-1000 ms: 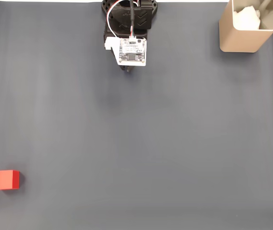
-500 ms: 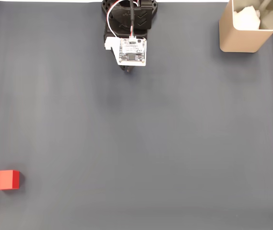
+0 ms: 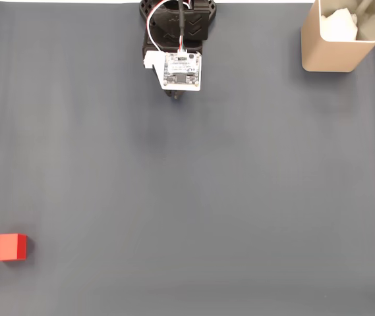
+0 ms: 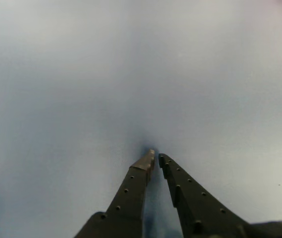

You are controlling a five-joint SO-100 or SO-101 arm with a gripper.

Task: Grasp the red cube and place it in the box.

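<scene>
The red cube (image 3: 9,247) lies on the dark grey mat near the bottom left corner of the fixed view. The beige box (image 3: 337,41) stands upright at the top right, with something white inside it. The arm is folded at the top centre, its white camera board covering the gripper (image 3: 176,96), far from both cube and box. In the wrist view the gripper (image 4: 156,158) points down at bare mat, its two dark fingers meeting at the tips with nothing between them.
The dark grey mat (image 3: 207,197) covers the whole table surface in the fixed view. A thin white strip runs along the mat's top edge (image 3: 55,2). The arm's black base (image 3: 177,16) sits at the top centre.
</scene>
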